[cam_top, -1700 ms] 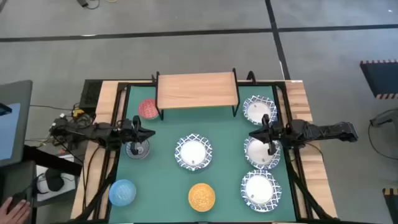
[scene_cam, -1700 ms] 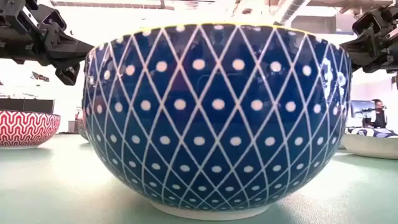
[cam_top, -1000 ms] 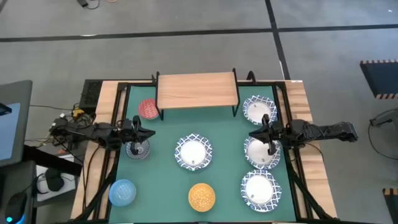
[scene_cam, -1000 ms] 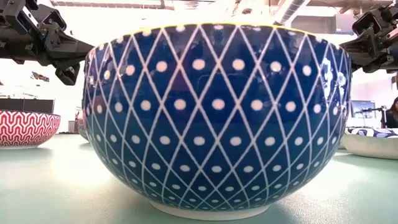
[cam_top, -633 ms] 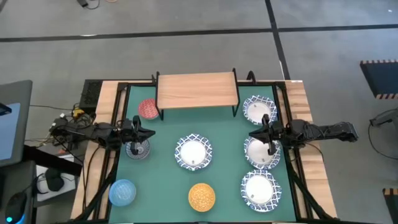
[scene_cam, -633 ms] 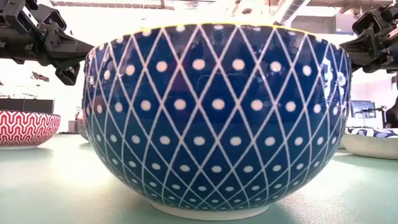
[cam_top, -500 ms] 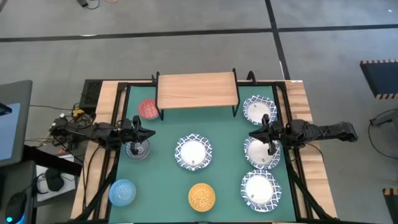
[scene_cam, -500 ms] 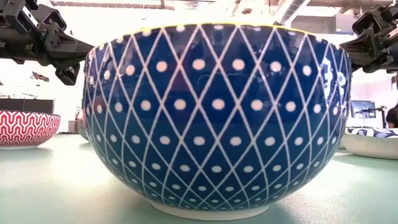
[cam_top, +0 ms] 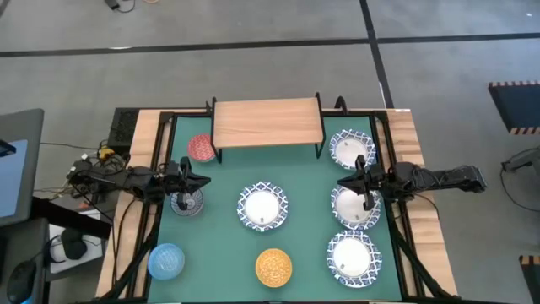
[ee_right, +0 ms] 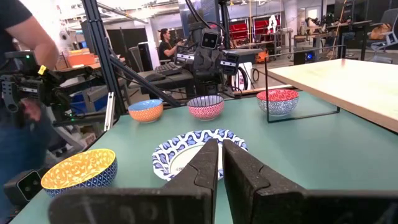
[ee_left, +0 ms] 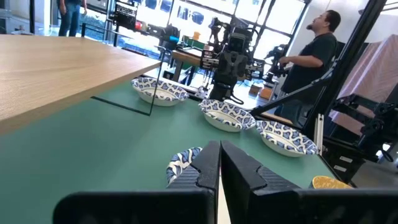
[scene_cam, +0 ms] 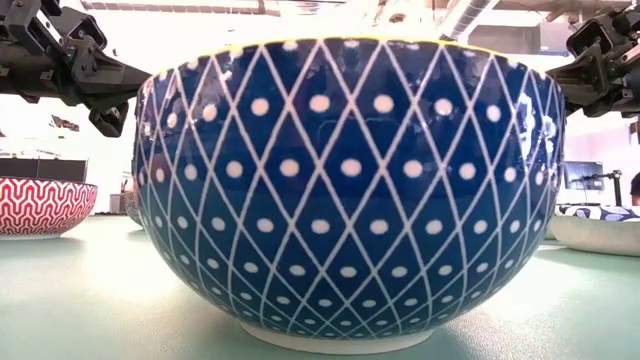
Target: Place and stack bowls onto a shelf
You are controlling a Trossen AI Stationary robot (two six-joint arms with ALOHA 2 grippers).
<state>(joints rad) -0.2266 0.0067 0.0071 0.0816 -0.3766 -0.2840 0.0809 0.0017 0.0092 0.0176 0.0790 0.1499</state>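
Note:
The shelf (cam_top: 267, 122) stands at the table's far middle on its thin black legs. Four white lattice-rimmed bowls rest on the green table: one in the middle (cam_top: 262, 205) and three along the right side (cam_top: 352, 149) (cam_top: 354, 207) (cam_top: 353, 256). The pinkish-red bowl (cam_top: 201, 149) sits beside the shelf's left legs. The grey bowl (cam_top: 186, 203), light blue bowl (cam_top: 166, 261) and yellow-orange bowl (cam_top: 273, 266) sit nearer. My left gripper (cam_top: 198, 182) hovers shut above the grey bowl. My right gripper (cam_top: 348, 184) hovers shut above the middle right bowl's far left rim.
In the low view the yellow-orange bowl's blue dotted outside (scene_cam: 345, 190) fills most of the picture. Black frame rails (cam_top: 160, 169) run along the table's sides. People stand in the room beyond the table (ee_left: 317, 56) (ee_right: 25, 74). Bare green table lies in front of the shelf (cam_top: 270, 169).

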